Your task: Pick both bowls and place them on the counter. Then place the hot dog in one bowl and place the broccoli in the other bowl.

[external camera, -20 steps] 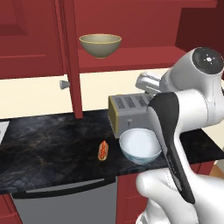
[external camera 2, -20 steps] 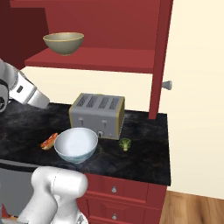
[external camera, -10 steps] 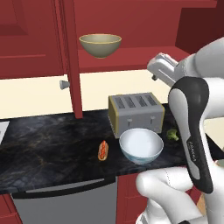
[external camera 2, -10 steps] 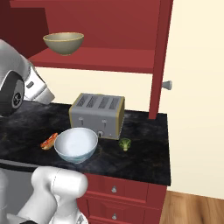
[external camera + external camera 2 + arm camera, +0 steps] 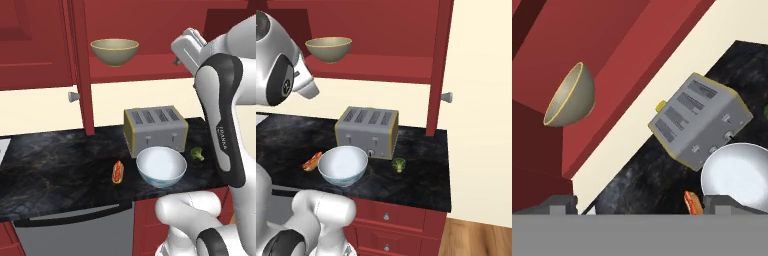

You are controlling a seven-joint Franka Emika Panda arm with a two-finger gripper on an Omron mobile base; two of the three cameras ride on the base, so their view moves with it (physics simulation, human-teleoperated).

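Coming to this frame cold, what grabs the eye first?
The olive-tan bowl sitting alone on the red shelf, above the counter. Below it, the white bowl stands on the black counter in front of a grey toaster, with the hot dog on one side and the broccoli on the other. The open hand is raised at shelf height.

Olive-tan bowl (image 5: 114, 51), yellowish rim, upright on the red shelf (image 5: 135, 72), upper centre of the left base view. White bowl (image 5: 161, 166) upright on the black desk (image 5: 55, 165), lower centre-right, just before the toaster (image 5: 155, 130). Hot dog (image 5: 117, 171) lies on the desk just left of it. Broccoli (image 5: 197, 154) sits on the desk to its right.
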